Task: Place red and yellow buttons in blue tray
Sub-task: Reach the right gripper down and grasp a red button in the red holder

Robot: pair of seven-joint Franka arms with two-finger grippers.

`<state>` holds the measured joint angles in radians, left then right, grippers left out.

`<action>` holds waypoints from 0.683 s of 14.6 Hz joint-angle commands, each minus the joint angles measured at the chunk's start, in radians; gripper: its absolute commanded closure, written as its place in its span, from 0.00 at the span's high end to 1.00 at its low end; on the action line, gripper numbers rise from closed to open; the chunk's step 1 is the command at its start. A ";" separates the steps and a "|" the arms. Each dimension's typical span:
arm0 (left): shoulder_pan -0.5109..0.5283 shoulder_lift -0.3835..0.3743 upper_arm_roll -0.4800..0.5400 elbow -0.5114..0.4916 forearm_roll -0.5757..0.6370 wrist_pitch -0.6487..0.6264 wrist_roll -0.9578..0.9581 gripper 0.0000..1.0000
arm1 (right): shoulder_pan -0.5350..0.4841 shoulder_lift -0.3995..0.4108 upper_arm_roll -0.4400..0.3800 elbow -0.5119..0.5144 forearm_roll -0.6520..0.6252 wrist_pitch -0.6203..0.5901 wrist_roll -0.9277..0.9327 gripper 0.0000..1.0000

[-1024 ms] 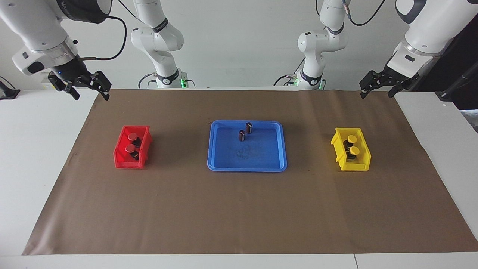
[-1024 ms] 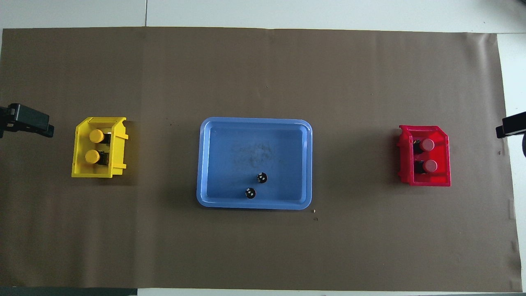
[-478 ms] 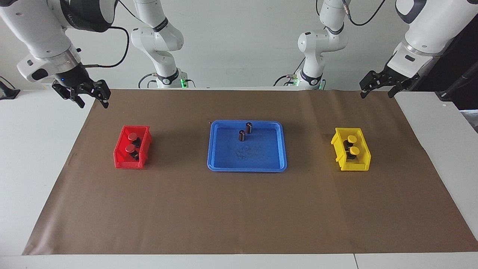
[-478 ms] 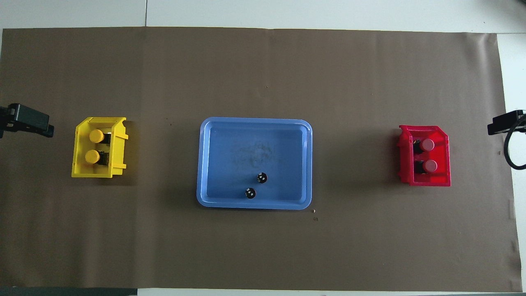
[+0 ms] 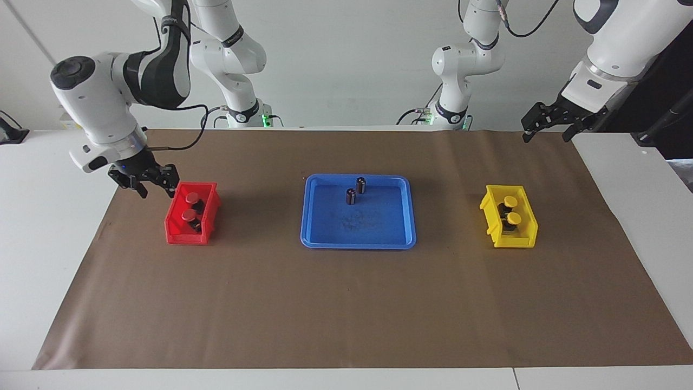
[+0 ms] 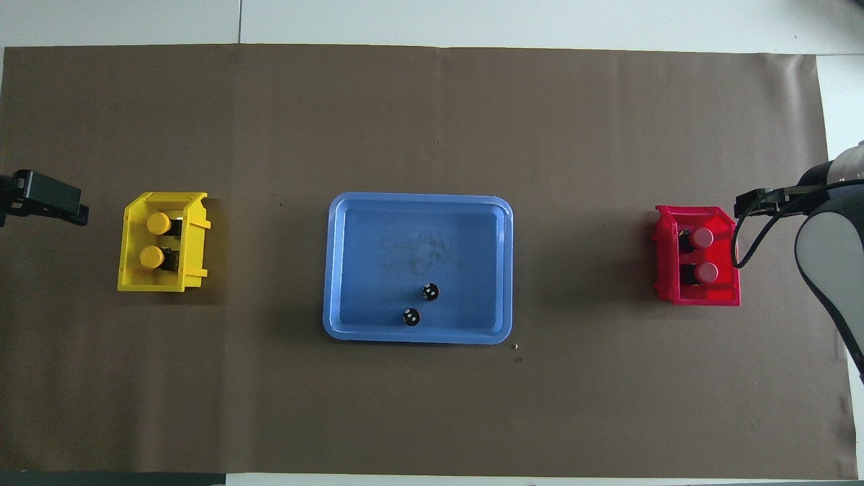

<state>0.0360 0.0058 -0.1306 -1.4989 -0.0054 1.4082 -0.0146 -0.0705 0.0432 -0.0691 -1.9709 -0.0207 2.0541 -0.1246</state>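
Note:
Two red buttons [image 5: 190, 207] sit in the red bin [image 5: 173, 230], which also shows in the overhead view [image 6: 698, 295]. Two yellow buttons [image 5: 511, 210] sit in the yellow bin [image 5: 528, 227], also seen from overhead [image 6: 162, 283]. The blue tray [image 5: 373, 227] lies mid-table between the bins and holds no coloured button. My right gripper [image 5: 157, 189] is open and empty, well above the mat right beside the red bin's rim; its tip shows in the overhead view [image 6: 759, 201]. My left gripper [image 5: 545, 135] is open and empty, raised over the middle of the mat's edge at the left arm's end, apart from the yellow bin.
Two dark cylinders [image 5: 355, 190] stand upright in the blue tray, in its part nearer the robots; they also show in the overhead view [image 6: 420, 304]. A brown mat [image 5: 346, 303] covers the table. Two idle white arm bases stand at the robots' edge.
My right arm has swung down and inward from above the table's end to just beside the red bin. The left arm, bins, tray and buttons have not moved.

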 commanded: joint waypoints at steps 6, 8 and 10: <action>0.002 -0.029 -0.001 -0.037 0.004 0.023 -0.005 1.00 | 0.040 0.009 0.002 -0.158 0.016 0.207 0.037 0.61; 0.004 -0.029 -0.001 -0.037 0.004 0.025 -0.005 1.00 | 0.038 -0.002 0.002 -0.190 0.016 0.233 0.036 0.61; 0.004 -0.029 -0.001 -0.037 0.004 0.023 -0.005 1.00 | 0.040 -0.011 0.002 -0.233 0.016 0.262 0.036 0.61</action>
<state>0.0360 0.0058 -0.1306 -1.4991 -0.0054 1.4082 -0.0145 -0.0282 0.0729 -0.0694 -2.1339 -0.0187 2.2711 -0.0968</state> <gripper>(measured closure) 0.000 0.388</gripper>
